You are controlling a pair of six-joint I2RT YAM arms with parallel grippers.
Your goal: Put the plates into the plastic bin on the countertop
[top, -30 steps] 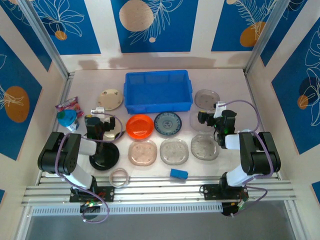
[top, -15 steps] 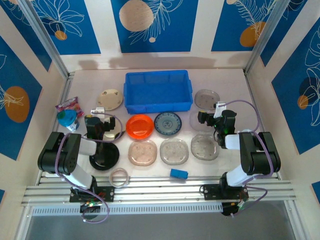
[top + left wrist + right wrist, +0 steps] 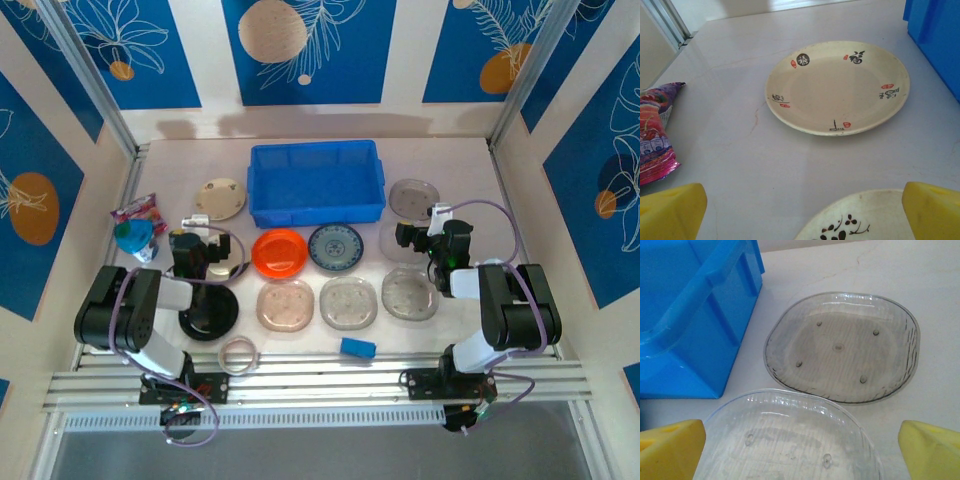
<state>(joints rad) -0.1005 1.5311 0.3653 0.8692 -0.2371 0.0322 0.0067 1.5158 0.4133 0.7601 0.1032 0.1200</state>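
Nothing's budged in the last second. The left hand (image 3: 203, 256) is still spread wide over a plate (image 3: 860, 220) left of the bin (image 3: 316, 182), and the right hand (image 3: 412, 238) is gaping over a clear plate (image 3: 790, 440) on the bin's right. The bin's empty and all the plates (image 3: 347, 302) sit on the tabletop (image 3: 450, 165) around it, so loading hasn't started

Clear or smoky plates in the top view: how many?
5. Smoky plate right of the blue bin; clear plate partly under the right gripper; three translucent plates in the near row: left, middle, right. More may hide under the arms.
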